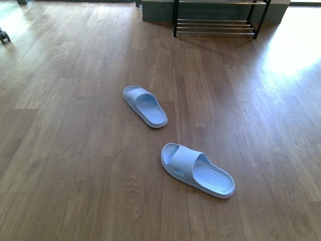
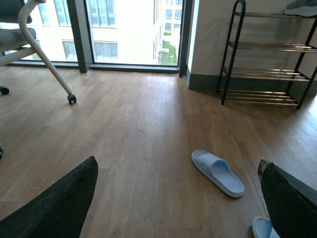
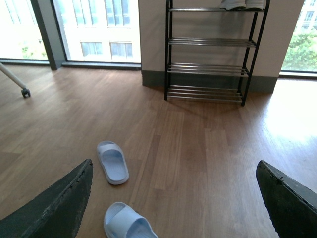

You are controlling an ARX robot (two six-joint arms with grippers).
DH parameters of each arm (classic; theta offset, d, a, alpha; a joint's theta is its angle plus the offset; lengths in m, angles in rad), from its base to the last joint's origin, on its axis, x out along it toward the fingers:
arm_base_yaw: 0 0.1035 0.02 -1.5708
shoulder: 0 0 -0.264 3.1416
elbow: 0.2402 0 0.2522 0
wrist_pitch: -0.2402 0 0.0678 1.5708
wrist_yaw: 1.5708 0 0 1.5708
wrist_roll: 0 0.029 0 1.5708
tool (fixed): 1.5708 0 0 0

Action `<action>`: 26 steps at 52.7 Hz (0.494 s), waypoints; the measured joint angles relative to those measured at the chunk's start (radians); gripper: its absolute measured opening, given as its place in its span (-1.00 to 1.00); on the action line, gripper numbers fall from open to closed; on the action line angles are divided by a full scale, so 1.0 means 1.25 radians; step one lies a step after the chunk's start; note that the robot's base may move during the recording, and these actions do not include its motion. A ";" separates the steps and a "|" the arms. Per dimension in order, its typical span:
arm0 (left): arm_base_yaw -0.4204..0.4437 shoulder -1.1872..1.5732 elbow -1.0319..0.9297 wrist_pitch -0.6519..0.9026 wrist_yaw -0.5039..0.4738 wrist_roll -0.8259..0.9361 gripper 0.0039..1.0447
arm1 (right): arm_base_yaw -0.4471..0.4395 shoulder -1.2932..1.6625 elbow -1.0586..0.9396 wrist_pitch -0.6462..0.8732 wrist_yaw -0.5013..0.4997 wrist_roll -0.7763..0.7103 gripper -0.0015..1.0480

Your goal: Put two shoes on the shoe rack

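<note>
On smooth brown wood-plank floor (image 1: 70,130), two pale blue moulded slide sandals lie apart, each with a broad rounded strap and a ribbed footbed. The far slide (image 1: 145,106) sits left of centre. The near slide (image 1: 198,169) lies to its right, angled. Against the far wall stands the shoe rack (image 1: 215,22), a black tubular frame with thin shiny chrome bars, well beyond both slides. The left gripper (image 2: 177,162) and right gripper (image 3: 174,162) hang with dark, rough-surfaced fingers (image 2: 59,203) spread wide, gripping nothing.
</note>
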 joint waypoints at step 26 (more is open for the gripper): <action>0.000 0.000 0.000 0.000 0.002 0.000 0.83 | 0.000 0.000 0.000 0.000 0.001 0.000 0.82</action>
